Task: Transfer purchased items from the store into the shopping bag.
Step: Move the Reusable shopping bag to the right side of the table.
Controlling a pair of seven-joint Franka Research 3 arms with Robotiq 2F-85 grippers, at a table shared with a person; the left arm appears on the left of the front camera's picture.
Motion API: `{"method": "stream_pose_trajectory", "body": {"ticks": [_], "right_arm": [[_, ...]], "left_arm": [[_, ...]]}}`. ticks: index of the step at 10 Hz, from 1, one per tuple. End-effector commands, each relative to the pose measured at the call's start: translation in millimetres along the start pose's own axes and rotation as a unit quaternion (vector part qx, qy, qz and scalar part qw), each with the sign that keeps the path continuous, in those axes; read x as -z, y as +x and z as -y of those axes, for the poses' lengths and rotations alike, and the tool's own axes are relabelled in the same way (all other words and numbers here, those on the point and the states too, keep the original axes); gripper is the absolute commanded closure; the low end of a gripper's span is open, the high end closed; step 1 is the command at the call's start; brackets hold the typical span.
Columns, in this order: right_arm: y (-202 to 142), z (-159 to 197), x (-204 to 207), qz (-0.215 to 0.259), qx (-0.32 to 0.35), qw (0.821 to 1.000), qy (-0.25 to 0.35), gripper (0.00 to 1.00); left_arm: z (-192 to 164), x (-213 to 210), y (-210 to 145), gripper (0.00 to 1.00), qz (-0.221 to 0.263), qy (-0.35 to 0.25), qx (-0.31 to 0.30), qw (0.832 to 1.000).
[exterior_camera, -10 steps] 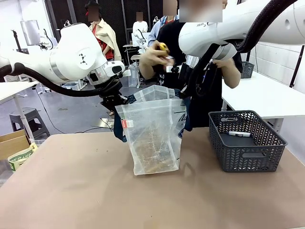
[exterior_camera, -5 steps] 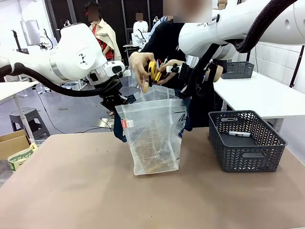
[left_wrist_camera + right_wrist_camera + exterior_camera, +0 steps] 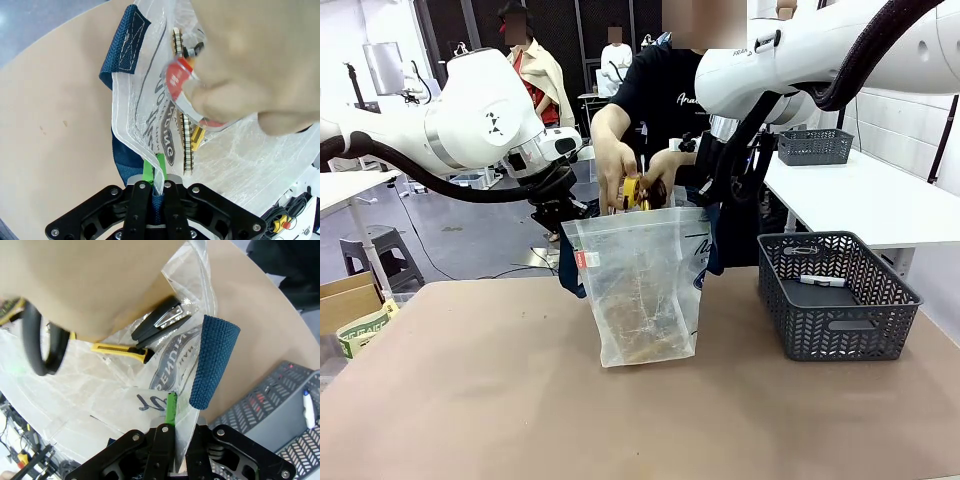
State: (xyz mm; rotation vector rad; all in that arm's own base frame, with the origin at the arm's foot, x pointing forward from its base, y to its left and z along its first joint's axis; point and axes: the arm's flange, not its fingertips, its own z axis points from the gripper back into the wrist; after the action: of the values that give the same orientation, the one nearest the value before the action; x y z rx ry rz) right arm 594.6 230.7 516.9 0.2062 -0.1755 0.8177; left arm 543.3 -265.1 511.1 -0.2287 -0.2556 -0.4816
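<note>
Lowered now, the person's hand (image 3: 615, 172) pushes small yellow-black goods (image 3: 634, 190) into the translucent whitish plastic bag (image 3: 640, 300); left claw (image 3: 152, 169) and right claw (image 3: 172, 410) each pinch its rim.

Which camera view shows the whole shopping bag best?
The front view: the shopping bag is seen whole, rim to bottom. Each wrist view gives a close piece of it: rim, a navy handle, script print.

One shopping bag (image 3: 640, 290), two baskets (image 3: 840, 335), one marker (image 3: 822, 281).
</note>
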Motion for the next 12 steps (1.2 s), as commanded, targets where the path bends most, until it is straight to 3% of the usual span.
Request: {"method": "stream_pose_trajectory", "body": {"ticks": [1,12], "right_arm": [[-0.7,1.5,0.0,0.0,0.001,1.0,-0.001,1.0],[-0.7,1.5,0.0,0.0,0.001,1.0,-0.001,1.0]], "left_arm": [[-0.9,-0.5,-0.1,1.0,0.0,0.001,0.0,1.0],[-0.9,-0.5,-0.1,1.0,0.0,0.001,0.0,1.0]]}}
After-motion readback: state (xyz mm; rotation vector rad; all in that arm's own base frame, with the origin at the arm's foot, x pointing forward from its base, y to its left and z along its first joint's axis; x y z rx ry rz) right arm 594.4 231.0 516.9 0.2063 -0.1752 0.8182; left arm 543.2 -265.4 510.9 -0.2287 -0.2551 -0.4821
